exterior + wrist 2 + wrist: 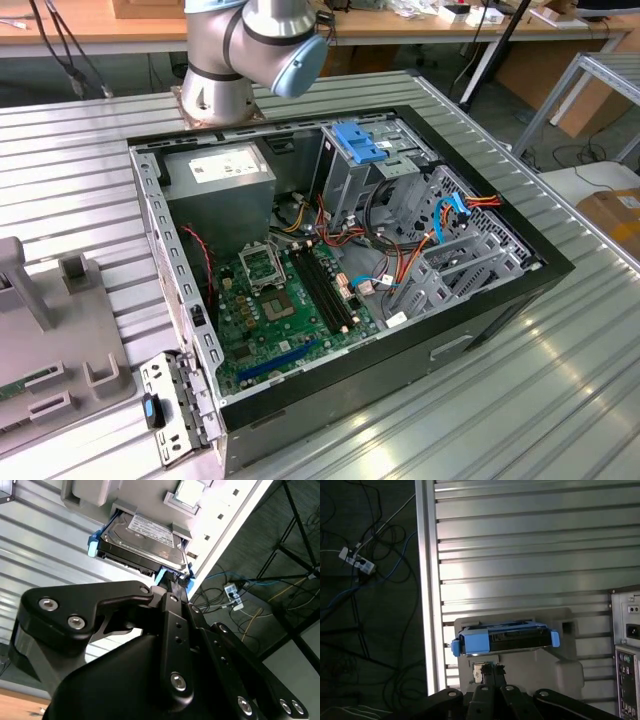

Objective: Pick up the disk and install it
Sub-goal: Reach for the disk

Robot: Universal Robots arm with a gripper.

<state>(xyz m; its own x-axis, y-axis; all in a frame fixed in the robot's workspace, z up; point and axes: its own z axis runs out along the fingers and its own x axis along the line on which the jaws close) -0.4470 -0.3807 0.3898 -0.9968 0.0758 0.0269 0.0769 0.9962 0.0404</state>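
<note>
Tool [490, 669], closed on nothing, sits just beside the white-labelled disk [142, 542].

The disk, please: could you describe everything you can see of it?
The disk is a flat grey-metal drive with a white label on its face and a blue plastic frame round its edges. It sits slotted in a pale grey holder on the ribbed metal table, near its edge. The gripper is close by its blue corner.
</note>
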